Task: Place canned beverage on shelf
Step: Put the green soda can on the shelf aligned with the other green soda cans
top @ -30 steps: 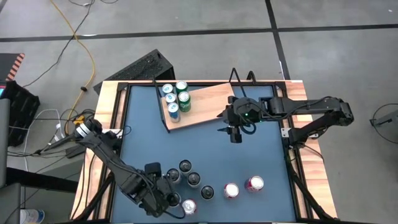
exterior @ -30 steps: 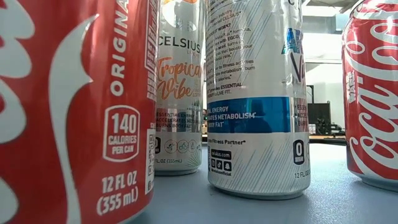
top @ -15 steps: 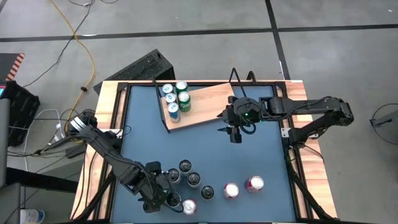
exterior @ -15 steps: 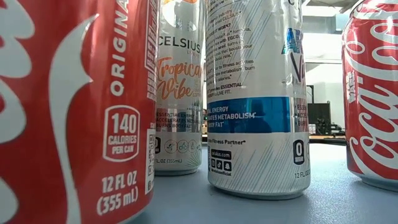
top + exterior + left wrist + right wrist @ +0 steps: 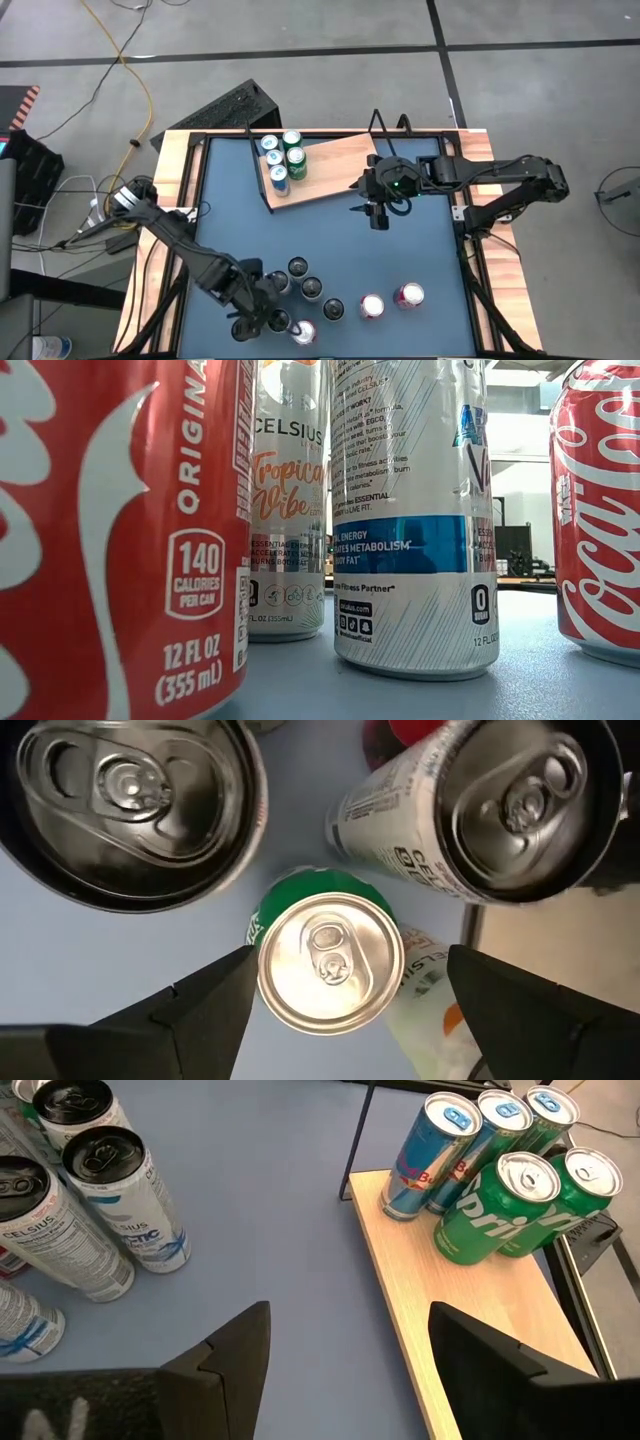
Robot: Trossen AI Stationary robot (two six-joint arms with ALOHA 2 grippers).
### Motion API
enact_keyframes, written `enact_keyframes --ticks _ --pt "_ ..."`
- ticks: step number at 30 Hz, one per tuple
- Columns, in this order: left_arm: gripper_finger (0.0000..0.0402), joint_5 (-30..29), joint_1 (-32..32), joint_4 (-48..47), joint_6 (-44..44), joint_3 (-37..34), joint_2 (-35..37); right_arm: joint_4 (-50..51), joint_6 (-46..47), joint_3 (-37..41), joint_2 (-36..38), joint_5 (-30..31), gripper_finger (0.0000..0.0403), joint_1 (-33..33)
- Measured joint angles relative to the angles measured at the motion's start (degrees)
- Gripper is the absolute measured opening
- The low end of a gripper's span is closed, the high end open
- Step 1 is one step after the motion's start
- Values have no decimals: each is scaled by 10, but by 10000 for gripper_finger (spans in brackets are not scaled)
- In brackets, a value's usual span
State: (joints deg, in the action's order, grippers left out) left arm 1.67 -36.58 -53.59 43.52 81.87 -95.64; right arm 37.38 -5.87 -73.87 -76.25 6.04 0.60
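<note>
Green can now sits between the wide-open, empty left pincer, which has turned in place over the cluster. Right pincer waits open, empty, by the shelf; we judge a grasp imminent.

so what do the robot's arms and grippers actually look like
Both arms are dark, jointed segments. The right gripper has a small green light on its wrist and two flat, dark, wedge-shaped fingers. The left gripper has the same dark fingers.

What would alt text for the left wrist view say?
Seen from directly above, the left gripper, fingers open, straddles a green can with a silver top on the blue table. Two black-topped cans stand just beyond it.
</note>
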Motion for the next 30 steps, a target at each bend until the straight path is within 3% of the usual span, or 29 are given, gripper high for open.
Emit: enact_keyframes --ticks 7,22,30 --pt "316 52 8 3 69 0 -1 7 -2 0 0 0 256 0" --pt "316 35 30 -4 86 0 -1 17 -6 0 0 0 256 -1" --pt "316 65 29 26 91 0 -1 21 -6 0 0 3 256 -4"
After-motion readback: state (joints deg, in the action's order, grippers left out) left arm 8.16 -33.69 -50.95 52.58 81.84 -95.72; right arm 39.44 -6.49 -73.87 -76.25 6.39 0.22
